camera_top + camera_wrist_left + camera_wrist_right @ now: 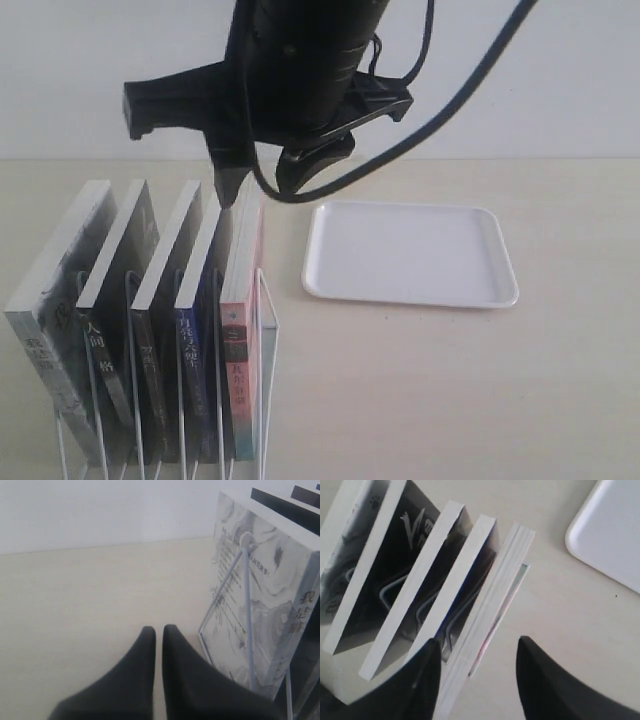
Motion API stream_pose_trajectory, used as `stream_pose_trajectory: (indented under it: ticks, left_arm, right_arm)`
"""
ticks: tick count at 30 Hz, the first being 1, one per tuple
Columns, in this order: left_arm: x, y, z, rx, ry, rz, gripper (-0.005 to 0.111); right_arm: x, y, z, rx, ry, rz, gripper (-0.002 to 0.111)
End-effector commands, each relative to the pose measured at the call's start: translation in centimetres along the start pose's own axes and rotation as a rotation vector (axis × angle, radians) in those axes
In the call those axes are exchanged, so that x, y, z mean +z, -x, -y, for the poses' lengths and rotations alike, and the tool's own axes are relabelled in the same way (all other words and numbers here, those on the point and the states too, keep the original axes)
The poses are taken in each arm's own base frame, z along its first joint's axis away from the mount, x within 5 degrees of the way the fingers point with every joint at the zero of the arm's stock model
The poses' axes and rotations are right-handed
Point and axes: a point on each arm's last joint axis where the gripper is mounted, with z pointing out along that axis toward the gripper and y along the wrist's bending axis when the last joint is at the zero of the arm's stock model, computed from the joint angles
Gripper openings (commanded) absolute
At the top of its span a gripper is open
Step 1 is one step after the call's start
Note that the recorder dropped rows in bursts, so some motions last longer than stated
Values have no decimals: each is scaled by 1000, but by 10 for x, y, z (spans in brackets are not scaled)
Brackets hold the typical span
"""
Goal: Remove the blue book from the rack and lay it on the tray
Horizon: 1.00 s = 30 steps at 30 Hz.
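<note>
The wire rack (268, 300) at the left holds several upright books. The blue book (190, 365) stands second from the right, beside the pink-spined book (240, 370). My right gripper (258, 195) hangs open over the far ends of these two. In the right wrist view one finger (427, 665) sits over the gap beside the blue book's page edge (462, 575), and the pink-spined book's pages (495, 595) lie between the fingers of the right gripper (477, 647). The white tray (410, 255) lies empty at the right. My left gripper (159, 630) is shut on nothing, low beside the rack's outer loop (247, 605).
A grey marbled book (55, 290) fills the leftmost slot, with two black-covered books (120, 290) between it and the blue one. The marbled cover (265, 595) stands close to the left fingers. Bare table lies between rack and tray.
</note>
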Motion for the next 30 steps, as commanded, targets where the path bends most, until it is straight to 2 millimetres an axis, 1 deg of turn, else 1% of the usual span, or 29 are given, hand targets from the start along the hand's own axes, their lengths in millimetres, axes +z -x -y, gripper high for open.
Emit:
stream_pose_trajectory:
  ticks: [1,6,14,21,30]
  left_arm:
    - [0,-1,0,-7,3,-1,5]
    - [0,-1,0,-7,3,-1,5]
    - [0,-1,0,-7,3,-1,5]
    - [0,-1,0,-7,3,-1,5]
    - [0,-1,0,-7,3,-1,5]
  right_arm:
    - [-2,3,-8,29,-49,78,46]
    - [-1,2,-7,41,-45,66,46]
    - [27,3,-8,47,-63,8,46]
    - [41,3,-8,48,-80,-18,46]
    - [41,3,-4,37,-131,-24,46]
